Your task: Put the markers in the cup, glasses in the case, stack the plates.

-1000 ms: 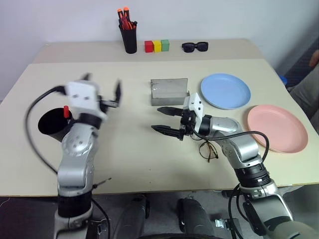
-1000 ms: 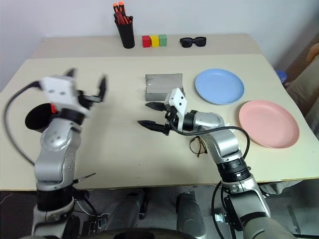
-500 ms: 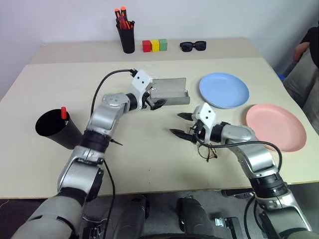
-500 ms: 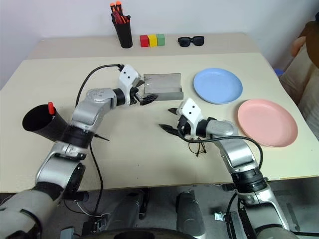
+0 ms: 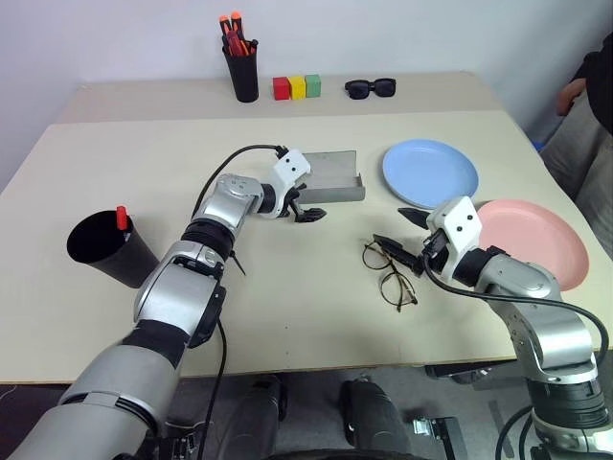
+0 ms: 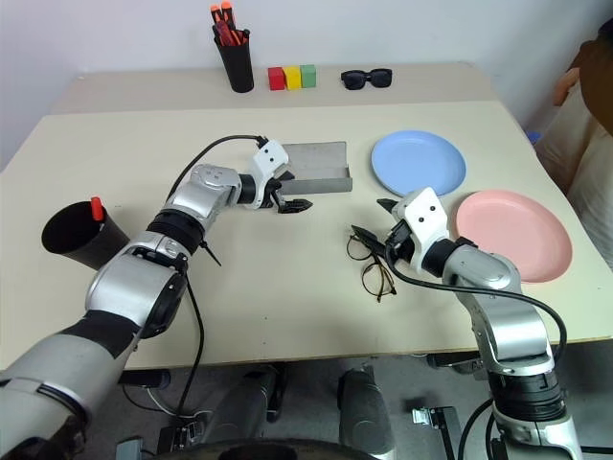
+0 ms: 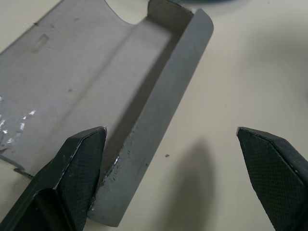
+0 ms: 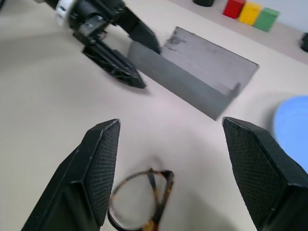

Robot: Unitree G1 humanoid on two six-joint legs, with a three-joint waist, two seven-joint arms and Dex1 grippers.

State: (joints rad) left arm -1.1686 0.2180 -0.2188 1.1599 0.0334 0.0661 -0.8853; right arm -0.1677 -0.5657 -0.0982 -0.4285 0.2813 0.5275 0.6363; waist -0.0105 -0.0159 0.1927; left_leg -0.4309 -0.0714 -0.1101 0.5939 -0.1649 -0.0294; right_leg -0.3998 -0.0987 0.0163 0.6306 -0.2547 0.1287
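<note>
The grey case [image 5: 326, 172] lies open at mid-table, lid flat behind its tray. My left gripper [image 5: 305, 203] is open at the case's front corner, one finger close against the front wall [image 7: 144, 144] and the other over bare table. The wire-framed glasses [image 5: 388, 273] lie folded on the table just in front of my right gripper [image 5: 400, 232], which is open and holds nothing; they also show low between its fingers [image 8: 142, 202]. A red marker [image 5: 122, 218] sticks out of the wide black cup [image 5: 101, 251] at the left. The blue plate [image 5: 431, 174] and the pink plate [image 5: 532, 244] lie side by side on the right.
Along the back edge stand a tall black cup of orange-capped markers [image 5: 244, 67], three coloured blocks [image 5: 299, 88] and black sunglasses [image 5: 374, 89]. A person [image 5: 589, 91] stands at the right edge beyond the table.
My left arm swung from above the black cup across to the front of the case. My right gripper drew back to the right, off the case and past the glasses. Both stayed open.
</note>
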